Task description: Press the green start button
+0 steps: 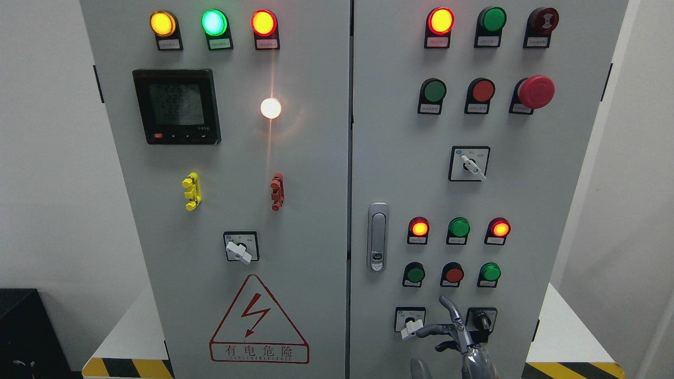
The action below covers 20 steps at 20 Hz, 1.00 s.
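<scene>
The grey control cabinet's right door (526,210) carries several green buttons: one in the upper row (435,90) and two in the lowest button row (415,274) (491,272), with a red button (453,274) between them. My right hand (439,318) comes up from the bottom edge in front of the door's lower part. One finger (446,304) points up, its tip just below the red button. Another finger (424,331) reaches left toward a white rotary switch (410,327). The hand holds nothing and does not touch any button. The left arm is out of view.
A black selector switch (481,319) sits just right of the hand. A door latch handle (377,237) is at the door's left edge. Lit red lamps (419,228) (499,228) and a green lamp (459,227) are above the button row. A red mushroom stop button (536,91) protrudes higher up.
</scene>
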Tool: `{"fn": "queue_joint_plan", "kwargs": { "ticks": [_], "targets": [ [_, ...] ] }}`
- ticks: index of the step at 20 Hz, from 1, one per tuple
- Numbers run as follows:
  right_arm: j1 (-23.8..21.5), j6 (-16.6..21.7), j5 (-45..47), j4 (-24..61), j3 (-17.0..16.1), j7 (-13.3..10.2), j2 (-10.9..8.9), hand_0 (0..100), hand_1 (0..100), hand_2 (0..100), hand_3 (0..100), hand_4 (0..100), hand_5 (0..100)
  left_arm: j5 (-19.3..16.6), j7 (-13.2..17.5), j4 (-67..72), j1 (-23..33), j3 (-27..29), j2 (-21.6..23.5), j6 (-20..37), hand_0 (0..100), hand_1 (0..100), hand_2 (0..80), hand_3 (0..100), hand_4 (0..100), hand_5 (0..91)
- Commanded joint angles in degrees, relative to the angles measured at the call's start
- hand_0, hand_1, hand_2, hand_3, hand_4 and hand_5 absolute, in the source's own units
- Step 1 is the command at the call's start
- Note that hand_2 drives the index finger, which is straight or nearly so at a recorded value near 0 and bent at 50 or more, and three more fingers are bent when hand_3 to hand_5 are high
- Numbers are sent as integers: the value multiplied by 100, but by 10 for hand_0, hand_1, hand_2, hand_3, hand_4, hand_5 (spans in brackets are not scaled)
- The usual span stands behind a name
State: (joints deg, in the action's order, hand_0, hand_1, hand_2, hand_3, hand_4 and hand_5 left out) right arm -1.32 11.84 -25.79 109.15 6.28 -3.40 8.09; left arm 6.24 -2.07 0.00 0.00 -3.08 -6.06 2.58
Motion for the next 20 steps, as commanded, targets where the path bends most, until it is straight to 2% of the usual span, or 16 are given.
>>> {"fn": "queue_joint_plan", "kwargs": {
  "ticks": [1, 4, 20],
  "targets": [
    [-193, -94, 927, 563, 181, 120, -1, 0, 76, 0, 27, 0, 0, 0, 5, -158, -132, 0, 0, -4, 120, 556, 0, 0, 0, 0],
    [-193, -164, 1068, 581, 181, 120, -1, 0, 61, 0, 0, 0, 0, 0, 5, -158, -132, 0, 0, -4, 120, 556, 0, 0, 0, 0],
    [-193, -261, 1077, 642, 181, 111, -1, 0, 43, 0, 0, 0, 0, 0, 5, -158, -132, 0, 0, -4, 120, 556, 0, 0, 0, 0]
  ]
}}
